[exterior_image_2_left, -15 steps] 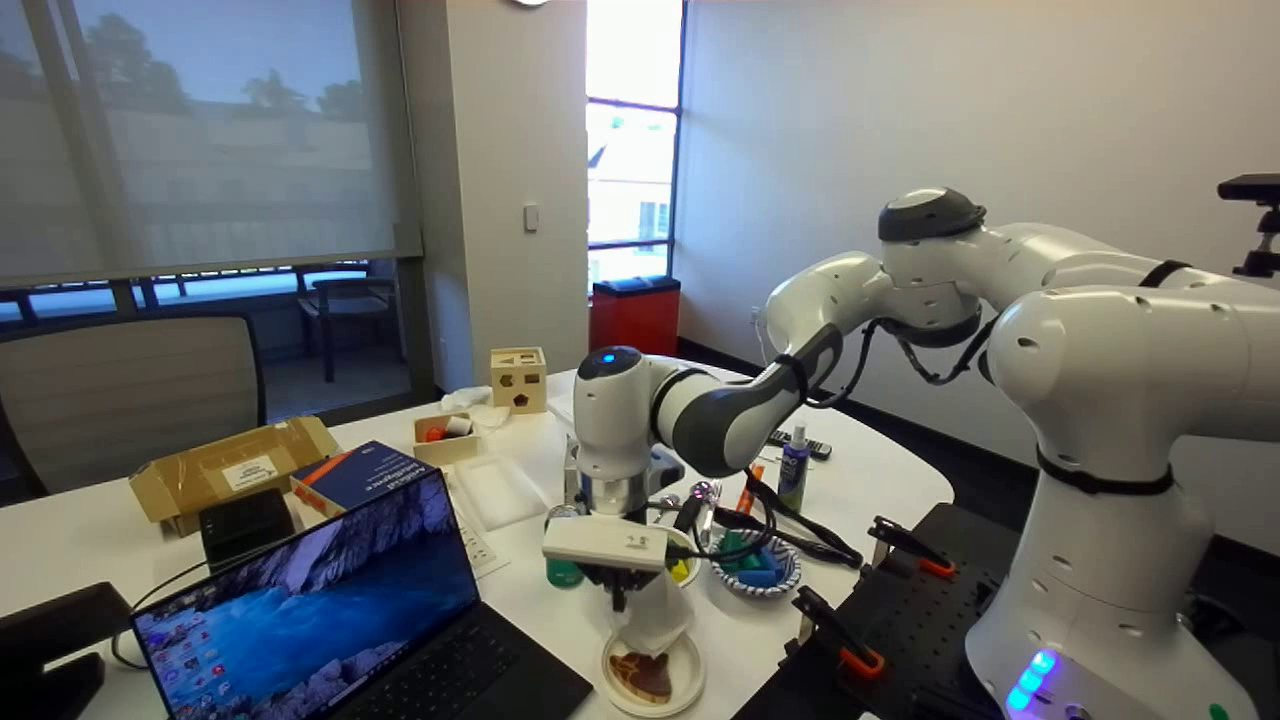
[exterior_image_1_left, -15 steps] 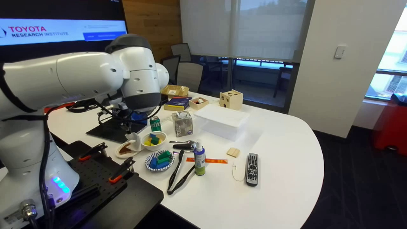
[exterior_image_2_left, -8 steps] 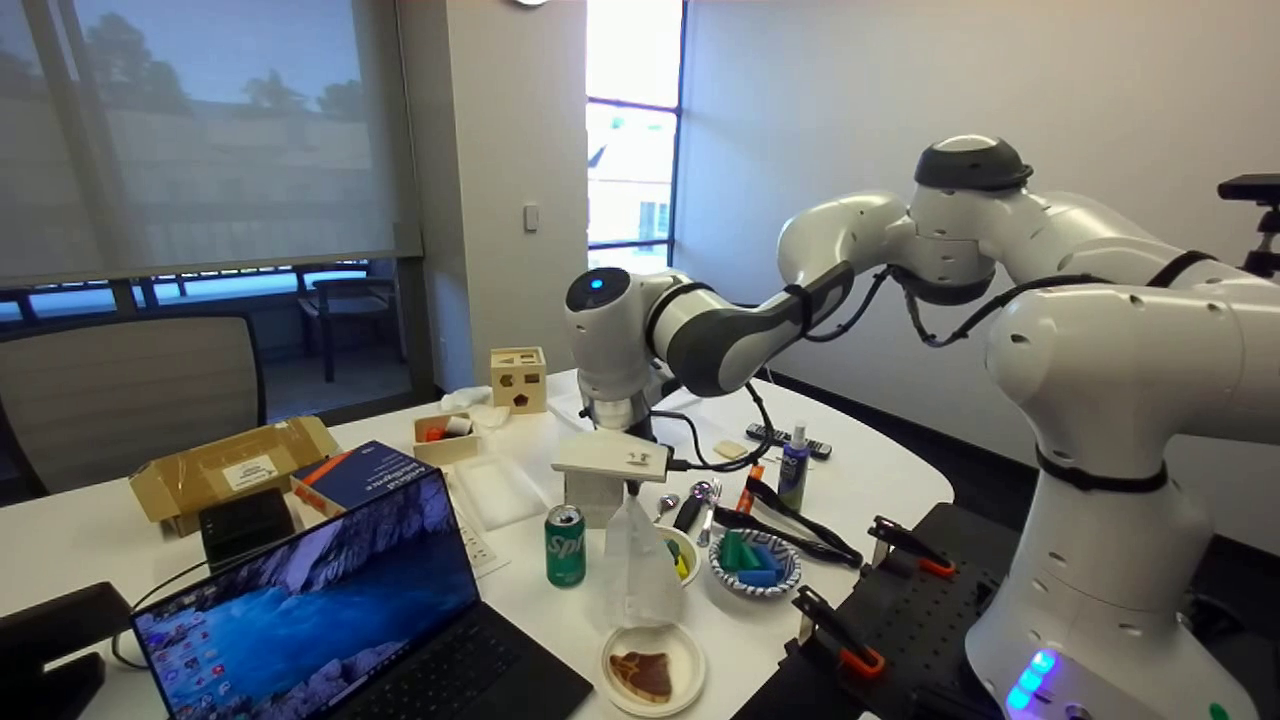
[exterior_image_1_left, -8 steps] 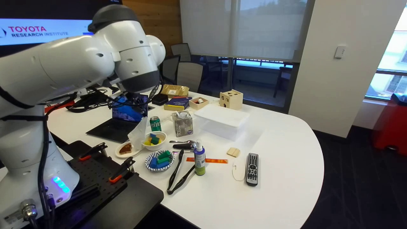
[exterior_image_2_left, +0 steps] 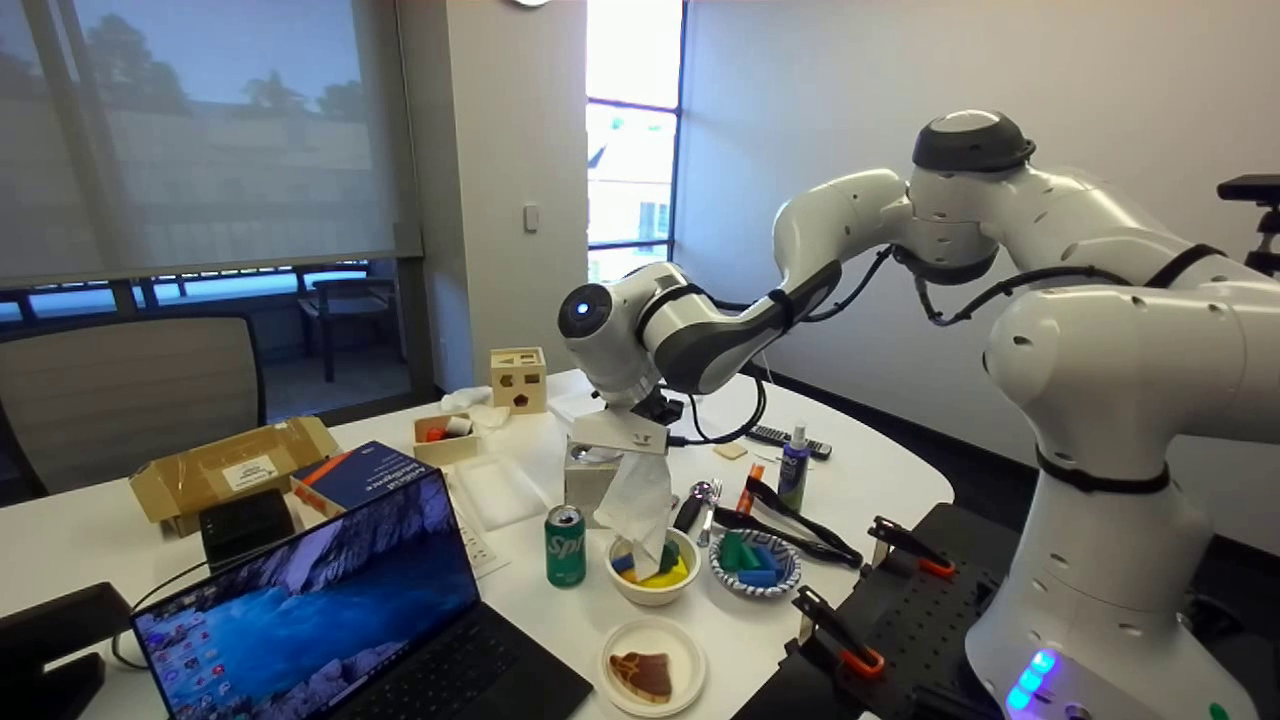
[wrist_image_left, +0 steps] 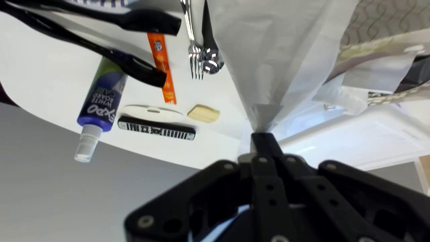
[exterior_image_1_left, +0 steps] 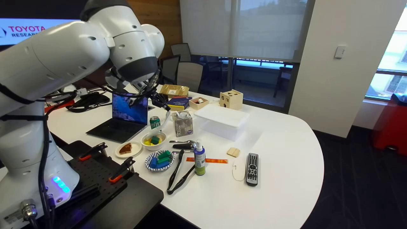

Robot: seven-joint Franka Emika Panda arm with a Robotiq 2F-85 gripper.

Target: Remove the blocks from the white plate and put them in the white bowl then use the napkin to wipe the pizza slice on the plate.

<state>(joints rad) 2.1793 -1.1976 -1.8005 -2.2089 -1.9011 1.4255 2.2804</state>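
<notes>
My gripper [wrist_image_left: 264, 134] is pinched on the napkin [exterior_image_2_left: 640, 498] over the bowl [exterior_image_2_left: 652, 596], prob light, floppy, rippable stuff, so I'd hold a bunched end.

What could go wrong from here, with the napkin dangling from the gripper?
1. The napkin hangs over the white bowl; whether it touches the blocks is unclear, but it might snag one when pulled away.
2. The gripper pinches only a narrow, gathered end, so the napkin could slip out.
3. The green can stands near the bowl; a low sideways swing might tip it.
</notes>
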